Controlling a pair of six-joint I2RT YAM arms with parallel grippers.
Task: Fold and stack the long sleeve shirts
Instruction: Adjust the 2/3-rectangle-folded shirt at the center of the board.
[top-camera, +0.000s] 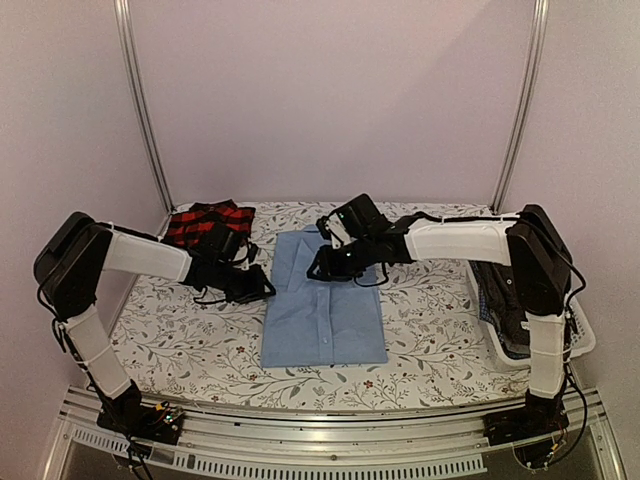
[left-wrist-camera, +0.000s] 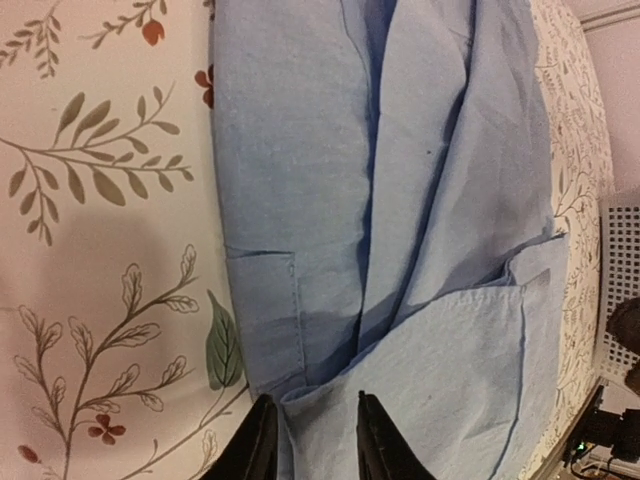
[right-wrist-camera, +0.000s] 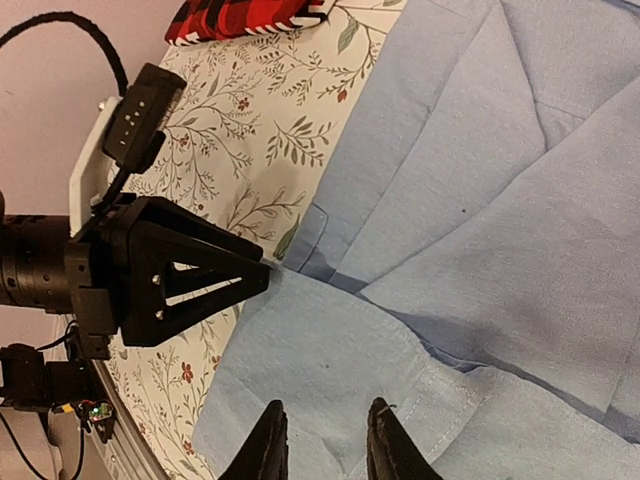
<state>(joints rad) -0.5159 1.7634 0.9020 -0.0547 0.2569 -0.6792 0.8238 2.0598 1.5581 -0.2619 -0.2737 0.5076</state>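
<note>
A plain light blue shirt (top-camera: 325, 300) lies partly folded in the middle of the table, with a flap turned over near its top. My left gripper (top-camera: 262, 285) is low at the shirt's left edge. In the left wrist view it (left-wrist-camera: 315, 440) is open, its fingers either side of the flap's corner on the blue shirt (left-wrist-camera: 400, 200). My right gripper (top-camera: 325, 262) is over the shirt's upper part. In the right wrist view it (right-wrist-camera: 325, 445) is open just above the flap (right-wrist-camera: 330, 350), with the left gripper's tip (right-wrist-camera: 262, 277) at the flap's edge. A red-and-black plaid shirt (top-camera: 205, 222) lies folded at the back left.
A white plastic basket (top-camera: 585, 335) holding dark shirts (top-camera: 505, 300) stands at the right edge of the table, under my right arm. The table has a floral cloth (top-camera: 180, 330). Metal frame posts stand at the back corners.
</note>
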